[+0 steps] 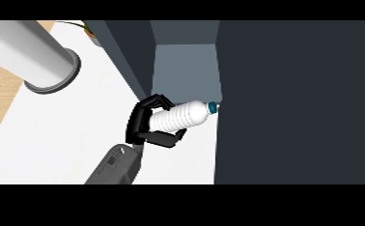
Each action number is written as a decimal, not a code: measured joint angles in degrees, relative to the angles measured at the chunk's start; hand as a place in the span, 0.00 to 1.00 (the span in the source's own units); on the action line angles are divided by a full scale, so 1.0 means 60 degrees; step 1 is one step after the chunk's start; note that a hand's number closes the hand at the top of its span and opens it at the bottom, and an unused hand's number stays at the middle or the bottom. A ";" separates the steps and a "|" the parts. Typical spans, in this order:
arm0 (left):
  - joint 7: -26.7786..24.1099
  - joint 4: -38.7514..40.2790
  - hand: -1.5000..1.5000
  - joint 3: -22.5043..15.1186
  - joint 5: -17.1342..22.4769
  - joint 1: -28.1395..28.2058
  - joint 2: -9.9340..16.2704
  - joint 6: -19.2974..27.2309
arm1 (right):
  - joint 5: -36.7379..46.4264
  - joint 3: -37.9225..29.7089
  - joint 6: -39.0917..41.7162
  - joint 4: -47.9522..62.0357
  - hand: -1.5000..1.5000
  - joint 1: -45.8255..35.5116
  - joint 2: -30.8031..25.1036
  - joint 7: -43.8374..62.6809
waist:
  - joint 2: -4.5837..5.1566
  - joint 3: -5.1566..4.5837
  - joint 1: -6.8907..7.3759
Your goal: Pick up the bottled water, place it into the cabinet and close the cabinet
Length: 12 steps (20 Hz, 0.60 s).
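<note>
Bottled water [182,115], one only, lies sideways above the white surface [64,138], its blue cap touching the cabinet [285,99] edge. Ribbed plastic looks light, stiff and rather slippery; mid-body suits holding. One robot hand [146,123] shows, fingers and thumb curled round the bottle's base end. One grey cylinder [35,56] stands well apart.

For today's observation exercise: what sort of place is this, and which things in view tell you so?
Probably a kitchen: a white counter, a dark cabinet with an open compartment, and a water bottle held in the robot's hand.
</note>
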 measured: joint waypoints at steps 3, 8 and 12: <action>0.0759 -0.0320 1.00 -0.0545 0.0478 -0.0585 -0.0004 0.0739 | -0.0026 -0.0228 0.0060 0.0008 0.00 0.0033 -0.0119 -0.0144 | 0.0010 0.0001 -0.0024; 0.1402 0.0126 1.00 -0.1171 0.1218 -0.1765 0.0133 0.1922 | -0.0082 -0.0447 0.0077 -0.0006 0.00 0.0008 -0.0160 -0.0226 | 0.0059 -0.0001 -0.0104; 0.2027 0.0805 1.00 -0.1081 0.1574 -0.2796 0.0207 0.2613 | -0.0147 -0.0776 0.0185 0.0005 0.00 0.0148 -0.0270 -0.0456 | 0.0084 -0.0005 -0.0149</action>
